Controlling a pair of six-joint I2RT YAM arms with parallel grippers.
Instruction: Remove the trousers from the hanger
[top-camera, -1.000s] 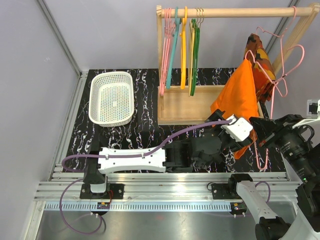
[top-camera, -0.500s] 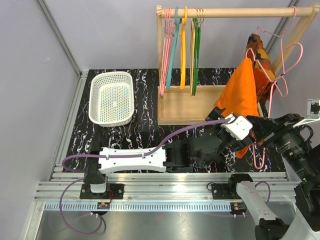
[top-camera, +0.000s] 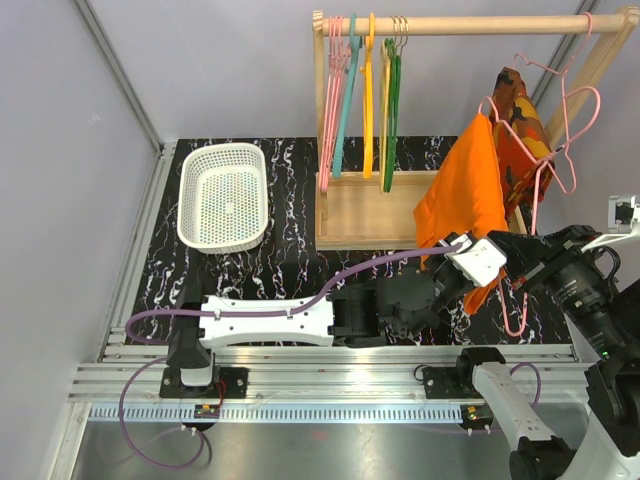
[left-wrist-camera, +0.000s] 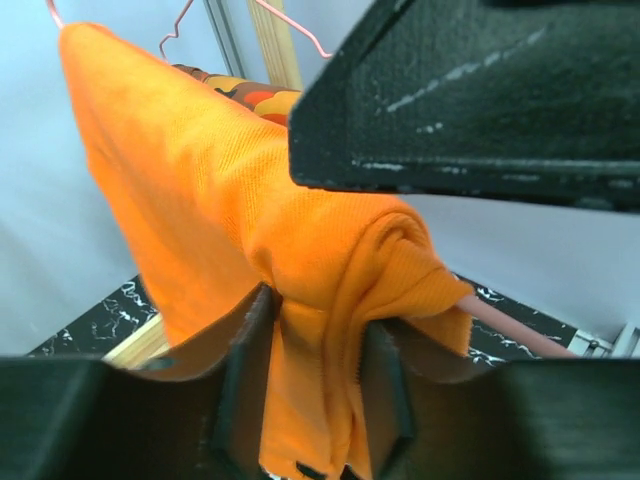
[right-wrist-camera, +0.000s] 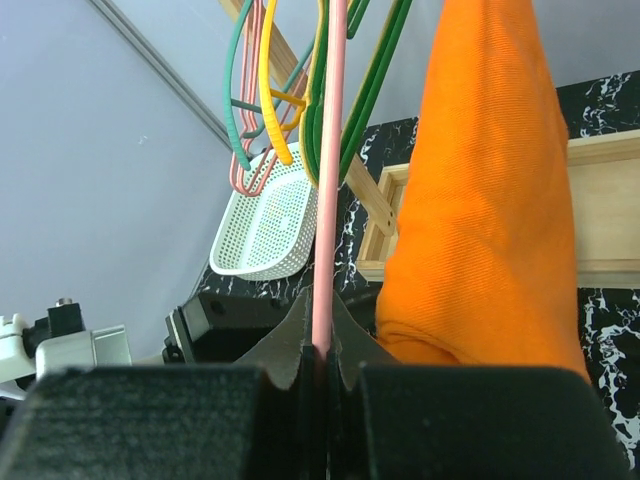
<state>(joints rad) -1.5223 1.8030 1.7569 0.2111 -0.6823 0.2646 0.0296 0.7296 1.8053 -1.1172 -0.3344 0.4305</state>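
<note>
The bright orange trousers (top-camera: 462, 195) hang draped over the thin pink wire hanger (top-camera: 523, 305) at the right of the table. My left gripper (top-camera: 478, 288) is shut on their lower hanging end. In the left wrist view a bunched fold of the trousers (left-wrist-camera: 200, 190) is pinched inside that gripper (left-wrist-camera: 318, 385), and the hanger's rod (left-wrist-camera: 510, 325) pokes out to the right. My right gripper (top-camera: 522, 268) is shut on the hanger. In the right wrist view the pink rod (right-wrist-camera: 325, 200) rises from this closed gripper (right-wrist-camera: 322, 350), with the trousers (right-wrist-camera: 490, 200) beside it.
A wooden rack (top-camera: 450, 24) at the back carries several coloured hangers (top-camera: 365, 90) over its wooden base (top-camera: 365, 215). A camouflage garment (top-camera: 515, 120) hangs behind the trousers. A white perforated basket (top-camera: 224, 195) sits at the back left.
The left gripper, wide open half a second ago, has closed on the trousers' lower end. The trousers and hanger have shifted slightly up and left.
</note>
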